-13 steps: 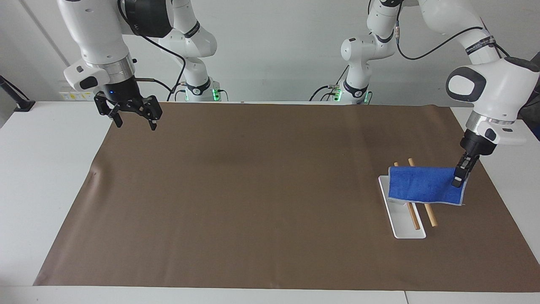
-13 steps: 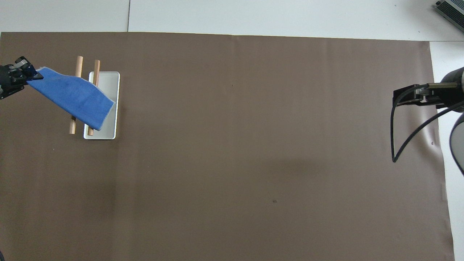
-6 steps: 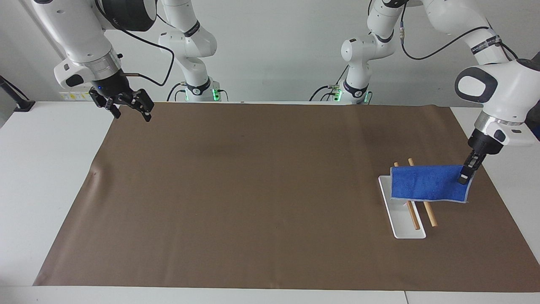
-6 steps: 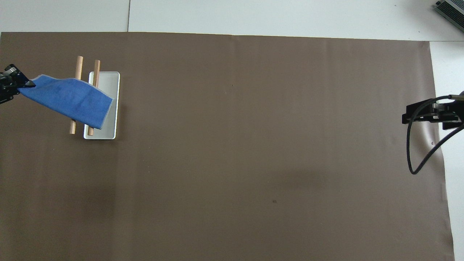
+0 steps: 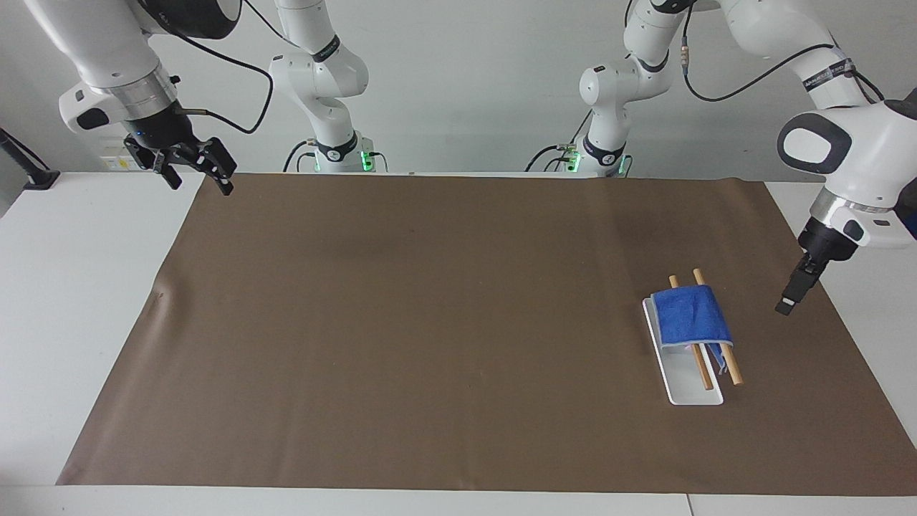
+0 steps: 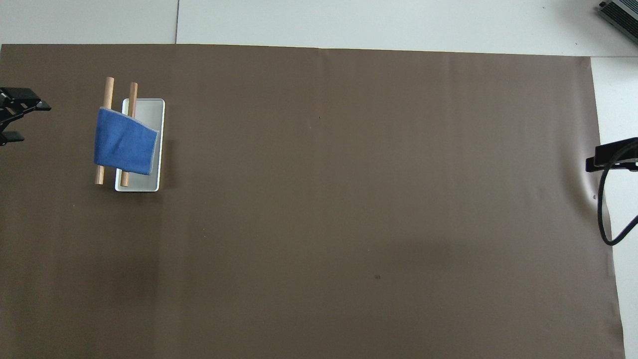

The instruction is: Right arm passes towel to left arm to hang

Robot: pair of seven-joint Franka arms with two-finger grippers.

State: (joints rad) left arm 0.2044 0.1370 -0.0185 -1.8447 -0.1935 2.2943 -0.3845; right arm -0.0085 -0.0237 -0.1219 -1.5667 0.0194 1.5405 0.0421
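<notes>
The bright-blue towel [image 5: 691, 319] hangs draped over two wooden rods [image 5: 732, 370] that lie across a white tray [image 5: 689, 392] toward the left arm's end of the table. It also shows in the overhead view [image 6: 124, 147], over the rods [image 6: 108, 87] and the tray [image 6: 149, 107]. My left gripper [image 5: 786, 304] is open and empty, up in the air beside the rods, apart from the towel; its spread fingers show in the overhead view [image 6: 30, 121]. My right gripper [image 5: 200, 185] is open and empty, raised over the mat's corner at the right arm's end.
A brown mat [image 5: 430, 322] covers most of the white table. A black cable [image 6: 605, 219] loops from the right arm's wrist. A grey device [image 6: 620, 15] lies at the table's corner farthest from the robots, at the right arm's end.
My left gripper has let go of the towel and pulled away; the towel has dropped and now hangs folded over both rods. My right gripper has drawn back and up toward the mat's corner.
</notes>
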